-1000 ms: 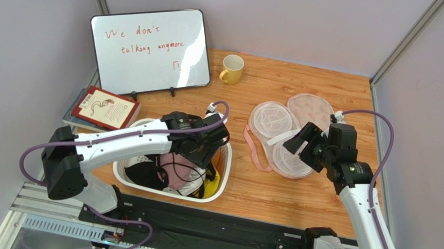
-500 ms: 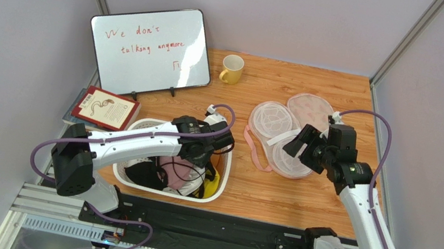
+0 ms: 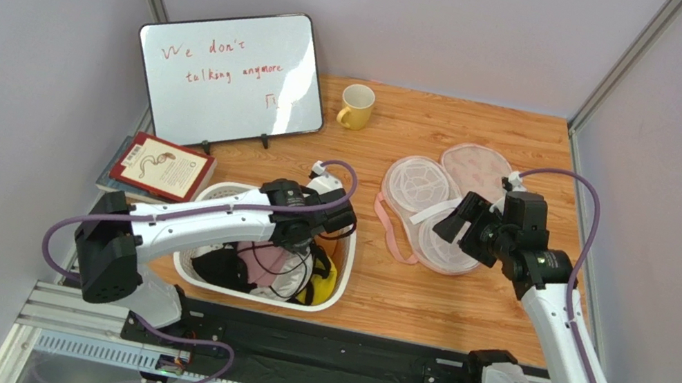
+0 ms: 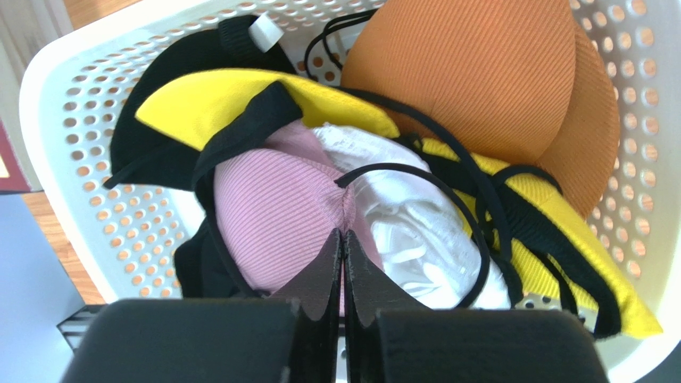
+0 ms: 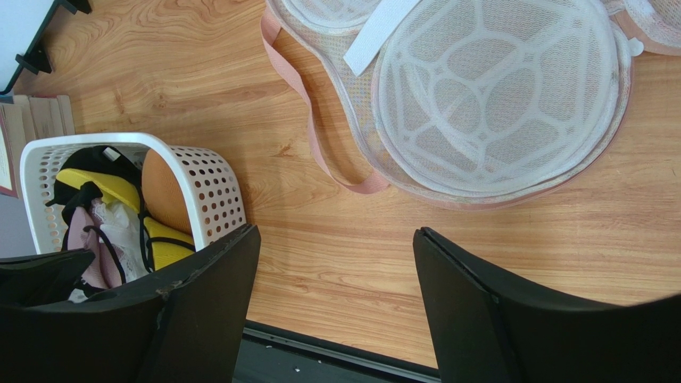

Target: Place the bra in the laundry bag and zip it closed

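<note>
Hidden: the bra (image 4: pixel 280 211) lay half buried in the basket (image 4: pixel 104 207), one cup showing, the rest under a yellow garment (image 4: pixel 208 92) and white cloth (image 4: pixel 408 223). Whether fabric sat between the fingers could not be told. The laundry bag (image 5: pixel 495 88) was cut off at the top edge of the right wrist view.

Pose: left arm bent down into the basket. Left gripper (image 4: pixel 344 239) had its fingers pressed together, tips against the cup. Right gripper (image 5: pixel 336 235) was spread wide above the table (image 5: pixel 400 263), near the bag.

Bra: pale pink, ribbed, black trim, thin black straps.
</note>
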Available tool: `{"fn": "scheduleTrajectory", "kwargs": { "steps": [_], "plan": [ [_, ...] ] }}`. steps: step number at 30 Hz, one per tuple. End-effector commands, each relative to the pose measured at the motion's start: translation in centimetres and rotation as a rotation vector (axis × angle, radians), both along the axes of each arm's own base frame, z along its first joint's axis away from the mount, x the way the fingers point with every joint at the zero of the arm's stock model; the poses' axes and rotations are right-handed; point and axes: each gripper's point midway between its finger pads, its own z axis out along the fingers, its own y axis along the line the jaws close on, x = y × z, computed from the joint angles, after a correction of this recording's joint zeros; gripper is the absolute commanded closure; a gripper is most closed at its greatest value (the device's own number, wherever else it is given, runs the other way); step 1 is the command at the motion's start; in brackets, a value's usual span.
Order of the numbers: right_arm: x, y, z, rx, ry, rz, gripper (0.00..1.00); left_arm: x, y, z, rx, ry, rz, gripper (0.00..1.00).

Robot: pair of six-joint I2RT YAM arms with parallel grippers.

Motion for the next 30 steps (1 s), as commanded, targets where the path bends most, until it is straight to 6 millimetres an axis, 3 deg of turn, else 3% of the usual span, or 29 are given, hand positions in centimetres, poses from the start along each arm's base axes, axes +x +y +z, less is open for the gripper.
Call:
{"fn": "scheduleTrajectory", "kwargs": {
  "steps": [1,5,12,20,23,26,30],
  "plan": [
    [0.1,0.2,1.2,0.0,-0.048,0.032,0.23,-0.4,1.2,3.8,-0.04,-0.057,0.002,1.0],
    [0.0,0.3,1.2,-0.005,-0.04,0.045,0.23,-0.7,2.3,6.5,-0.077,-0.094,-0.005,1.0],
    [-0.3,1.6,1.8,0.026,-0.053,0.154,0.23,-1.8,3.4,13.5,-0.268,-0.2,-0.091,1.0],
    [-2.4,7.0,4.4,0.151,-0.136,0.449,0.23,-4.2,3.8,22.3,-0.604,-0.334,-0.215,1.0],
    [-3.6,9.5,5.2,0.179,-0.15,0.561,0.23,-5.4,3.6,24.7,-0.681,-0.346,-0.281,1.0],
    [-5.3,12.4,6.5,0.233,-0.184,0.713,0.19,-6.3,3.6,26.4,-0.755,-0.356,-0.31,1.0],
    [-9.3,16.6,9.4,0.356,-0.239,0.969,0.17,-7.8,2.6,28.5,-0.887,-0.352,-0.37,1.0]
  ]
}}
